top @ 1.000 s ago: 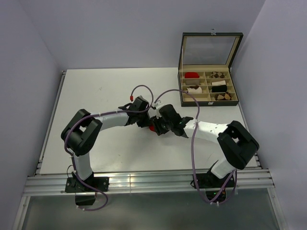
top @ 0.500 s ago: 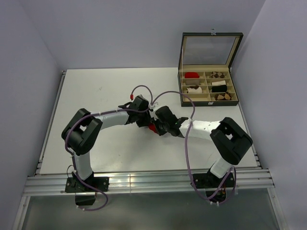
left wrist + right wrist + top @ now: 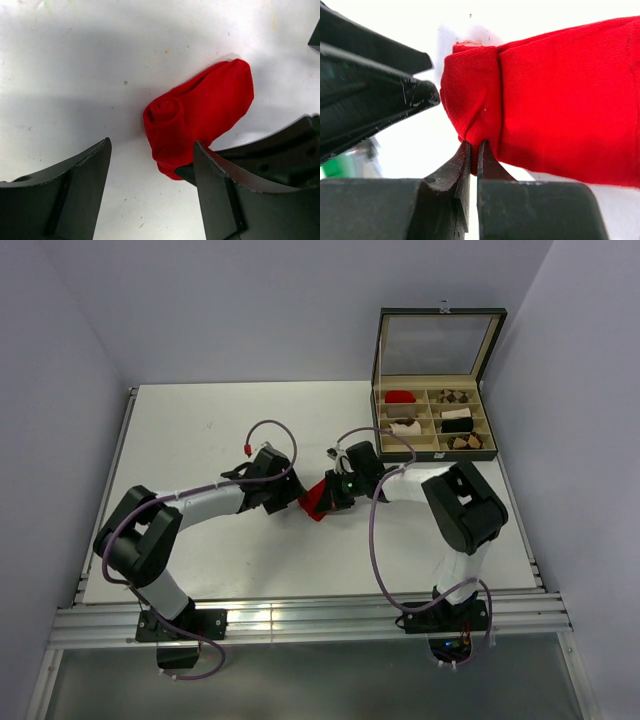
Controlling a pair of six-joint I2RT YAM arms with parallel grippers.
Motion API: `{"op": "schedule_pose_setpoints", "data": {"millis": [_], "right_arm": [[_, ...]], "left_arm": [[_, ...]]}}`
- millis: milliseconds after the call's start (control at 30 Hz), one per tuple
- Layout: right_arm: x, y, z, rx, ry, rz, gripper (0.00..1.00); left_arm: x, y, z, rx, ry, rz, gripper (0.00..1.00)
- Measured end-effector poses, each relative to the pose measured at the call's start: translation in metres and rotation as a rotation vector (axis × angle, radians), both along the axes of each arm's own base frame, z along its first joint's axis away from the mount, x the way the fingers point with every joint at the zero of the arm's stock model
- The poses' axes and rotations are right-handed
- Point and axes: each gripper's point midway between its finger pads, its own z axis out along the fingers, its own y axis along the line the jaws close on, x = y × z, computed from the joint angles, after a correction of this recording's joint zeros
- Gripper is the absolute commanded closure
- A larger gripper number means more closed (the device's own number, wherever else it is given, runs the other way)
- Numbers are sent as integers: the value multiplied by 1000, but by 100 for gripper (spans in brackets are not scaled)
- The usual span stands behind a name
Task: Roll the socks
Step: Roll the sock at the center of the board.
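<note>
- Top view: both arms reach to the middle of the white table [image 3: 180,430] and meet at the red sock [image 3: 313,508], which lies on the tabletop between them.
- The left gripper [image 3: 296,502] is just left of the sock and the right gripper [image 3: 326,497] is at its right side. From here I cannot tell how either pair of jaws stands.
- An open box [image 3: 435,452] with compartments stands at the far right of the table. A cream sock [image 3: 404,427] lies in one of its left compartments.
- Left wrist view: the left gripper [image 3: 152,145] has its jaws wide apart, holding nothing. The red sock [image 3: 210,110] lies flat just ahead of them, one end curled into a small roll.
- The right gripper [image 3: 260,160] touches the sock's lower edge.
- Right wrist view: the right gripper [image 3: 473,150] has its jaws together, pinching a fold of the red sock [image 3: 560,95] at its rolled end.
- A dark finger of the left gripper [image 3: 375,100] lies just beside that end.
</note>
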Motion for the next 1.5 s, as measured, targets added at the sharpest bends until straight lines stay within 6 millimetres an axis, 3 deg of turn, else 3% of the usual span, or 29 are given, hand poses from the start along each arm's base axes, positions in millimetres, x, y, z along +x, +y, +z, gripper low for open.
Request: {"op": "schedule_pose_setpoints", "data": {"millis": [300,500,733,800,833,867,967,1100,1300,1500], "right_arm": [[-4,10,-1,188,222,38,100],[-3,9,-2,231,292,36,100],[-2,8,-3,237,308,24,98],[0,7,-2,227,293,16,86],[2,6,-1,217,272,10,80],[3,4,0,201,244,4,67],[6,-3,7,125,120,-17,52],[9,-9,25,14,-88,-29,46],[6,3,58,-127,-432,-13,44],[-5,13,54,-273,-621,25,43]], "left_arm": [[-7,1,-11,-33,26,31,33],[-5,-3,-20,-45,45,40,43],[-1,-11,-25,-67,57,43,79],[1,-13,-24,-66,60,37,84],[2,-15,-24,-65,59,32,88],[4,-17,-24,-64,59,20,90],[9,-21,-24,-62,52,4,93],[9,-21,-24,-42,47,-20,92],[12,-24,-24,-13,47,-59,92],[13,-24,-23,1,46,-80,91]]}}
